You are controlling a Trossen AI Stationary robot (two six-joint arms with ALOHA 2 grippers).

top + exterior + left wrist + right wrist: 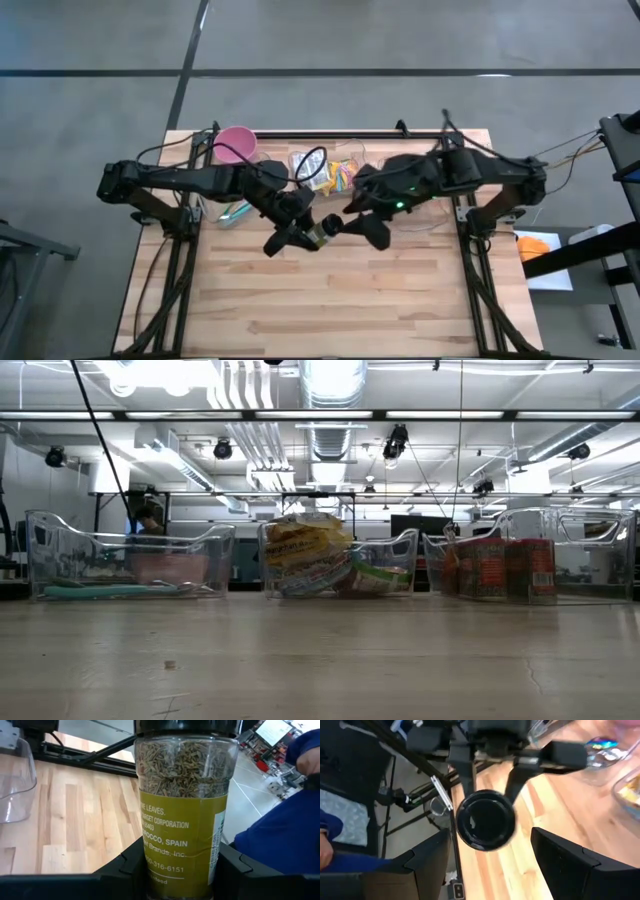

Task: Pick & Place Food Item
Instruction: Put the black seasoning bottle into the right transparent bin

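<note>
Spice jar (185, 805) of dried herb leaves, black cap, is held above the tabletop (330, 290) in the left gripper (300, 232), jaws partly closed on the jar's lower body, its long axis pointing cap-first at the right gripper (352, 222). In the right wrist view the cap faces straight into the gap between the right jaws, which stand wide open, holding nothing, just short of the cap. Looks like a handover; right arm is the nearer free one.

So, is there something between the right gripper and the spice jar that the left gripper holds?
Nothing visible. The left gripper holds the spice jar with its black cap facing the open right gripper, and the gap between them is clear.
</note>
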